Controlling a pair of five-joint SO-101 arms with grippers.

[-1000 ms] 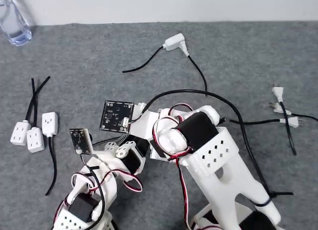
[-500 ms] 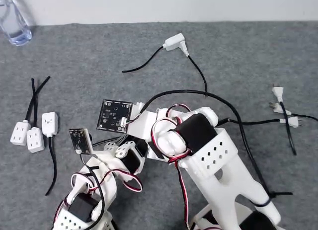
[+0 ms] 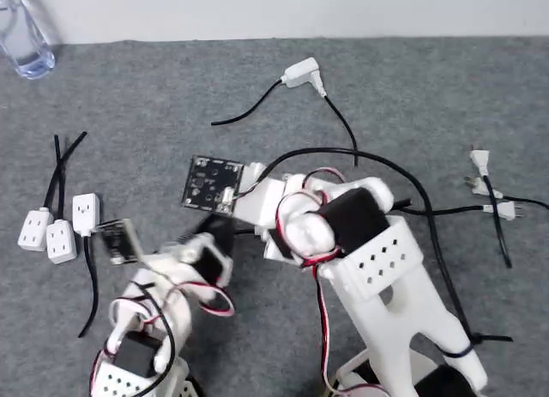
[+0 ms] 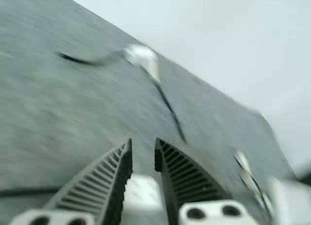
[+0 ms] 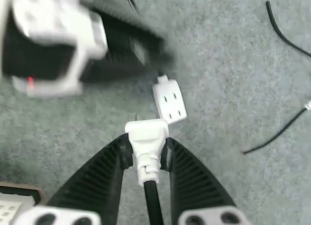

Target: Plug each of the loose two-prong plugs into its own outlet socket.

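- While its jaws clamp a white two-prong plug (image 5: 146, 137) by the body, prongs forward, the right gripper (image 5: 146, 144) hangs well above the grey mat (image 5: 233, 89). The plug's black cord runs back between the fingers.
- A single outlet socket (image 5: 170, 101) lies face up on the mat just ahead of those prongs. Plug and socket do not touch.
- Seen from above, the right arm (image 3: 369, 251) folds forward over the mat's middle, well apart from the trio of outlet sockets (image 3: 60, 240).
- The left arm (image 3: 163, 285) leans toward that trio, its wrist camera board (image 3: 116, 240) just beside the nearest socket's cord.
- The left gripper (image 4: 143, 149) is raised above the mat with its jaws parted by a narrow gap and nothing between them.
- It points away from the trio toward a white connector (image 4: 141, 57) on a black cord.
- That connector (image 3: 300, 71) lies well apart from the trio, near the mat's back edge.
- Three loose plugs (image 3: 506, 210) lie farthest from the trio, beyond the right arm.
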